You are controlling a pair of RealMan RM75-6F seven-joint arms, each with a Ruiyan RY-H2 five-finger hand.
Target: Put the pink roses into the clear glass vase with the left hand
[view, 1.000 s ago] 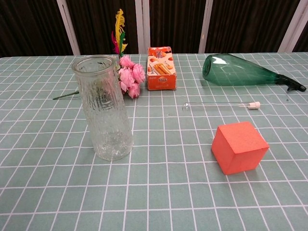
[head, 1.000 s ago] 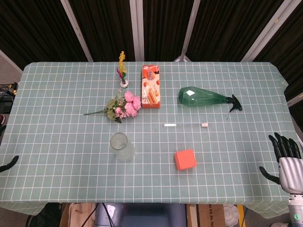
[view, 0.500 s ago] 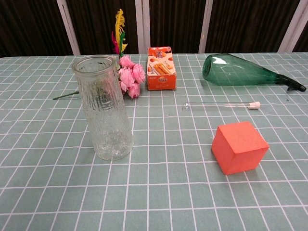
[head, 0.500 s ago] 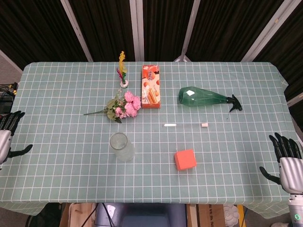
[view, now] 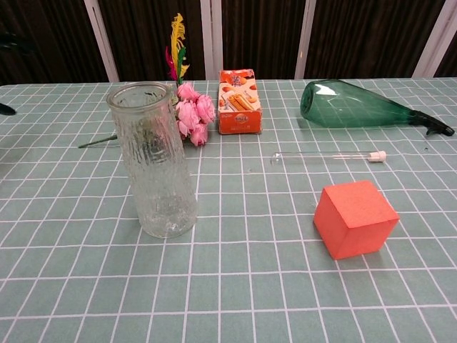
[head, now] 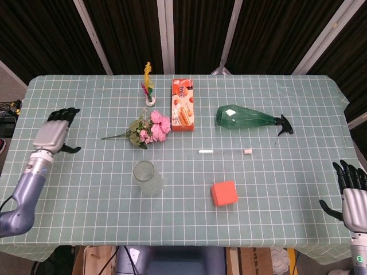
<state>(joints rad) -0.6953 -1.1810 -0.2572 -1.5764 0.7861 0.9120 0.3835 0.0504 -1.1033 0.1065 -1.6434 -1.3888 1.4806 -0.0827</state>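
Left hand (head: 53, 133) at frame left, fingers spread and empty, should grasp the roses (head: 150, 129) by their stem, clear of the upright vase (head: 147, 177).

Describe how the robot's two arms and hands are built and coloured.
Left hand: grey metallic back, black fingers, on a rounded bluish-grey forearm. Right hand: same grey back with black fingers, above a silver wrist cuff bearing a small green mark.

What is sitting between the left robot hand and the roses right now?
Nothing visible. Only bare tablecloth lies between the left robot hand and the roses, whose stem points toward the hand.
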